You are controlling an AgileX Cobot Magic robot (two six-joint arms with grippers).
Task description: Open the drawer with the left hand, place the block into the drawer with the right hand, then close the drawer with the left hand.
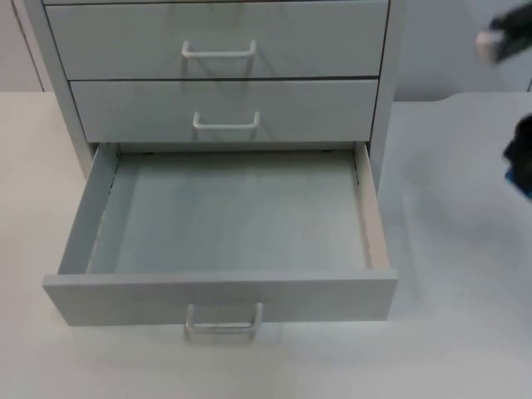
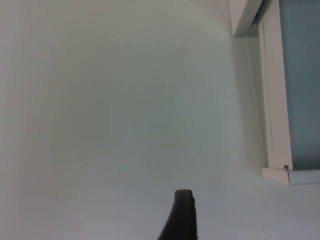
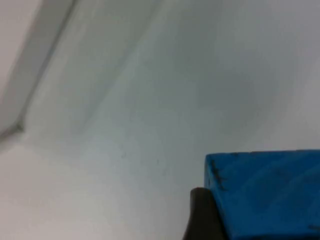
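Three drawers faced you in the grey cabinet [image 1: 382, 50]; the bottom drawer [image 1: 220, 295] stood pulled fully out over the white surface [image 1: 457, 249], its inside bare. Your right gripper [image 1: 519, 162] hung at the far right edge, well apart from the drawer, and its fingers [image 3: 202, 215] were clamped on the blue block [image 3: 265, 192]. Your left gripper [image 2: 182, 215] waited over the surface just left of the cabinet; its fingers were partly apart.
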